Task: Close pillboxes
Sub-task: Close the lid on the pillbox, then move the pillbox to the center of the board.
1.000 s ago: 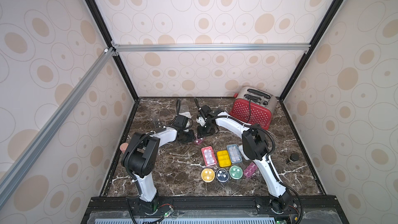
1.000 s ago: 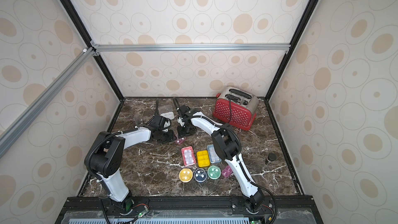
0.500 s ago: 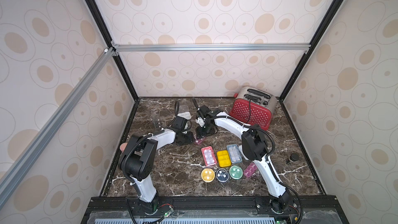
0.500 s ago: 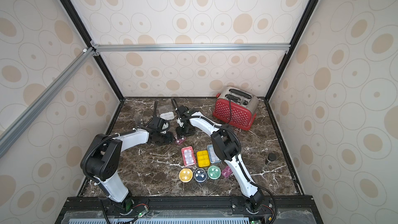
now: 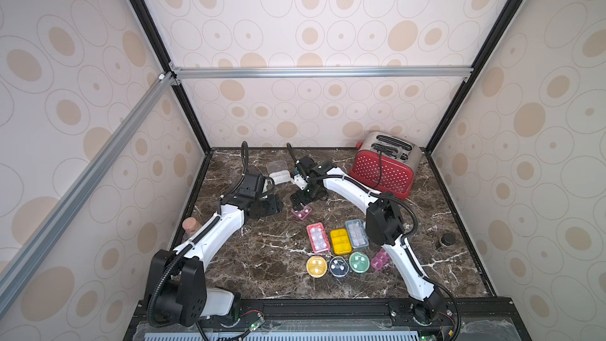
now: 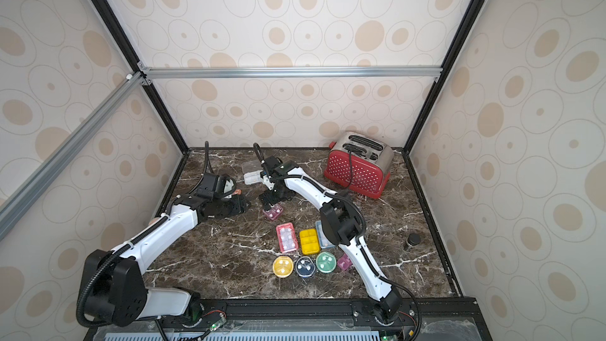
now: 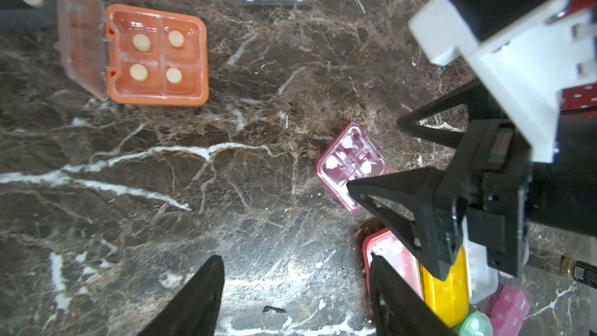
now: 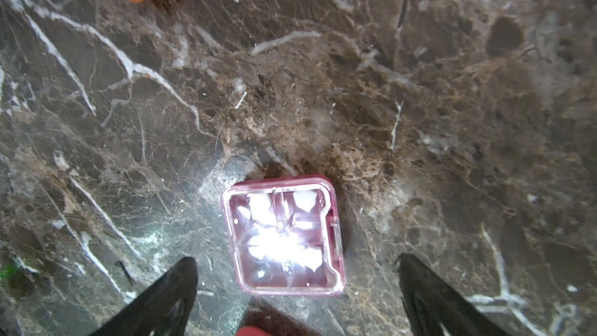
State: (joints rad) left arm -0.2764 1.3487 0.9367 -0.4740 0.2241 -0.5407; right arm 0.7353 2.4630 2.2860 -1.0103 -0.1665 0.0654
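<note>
Pink and square, the small plastic pillbox lay with its clear lid down flat on the dark veined marble tabletop, between the fingers of my right gripper. Those jaws were spread wide, one finger on each side of the box, and neither touched it in the right wrist view. My left gripper was spread too, holding nothing, over bare marble near the pink box.

The square orange pillbox sat well apart, its clear lid swung open and one pale tablet in each of its four compartments. A white rectangular pillbox lay open near the back wall.

Toward the front, in both top views, a red rectangular pillbox, a yellow rectangular pillbox and a pale blue rectangular pillbox lay side by side. A round yellow pillbox, a round navy pillbox and a round green pillbox sat in a row before them. A red perforated toaster stood at the back right.
</note>
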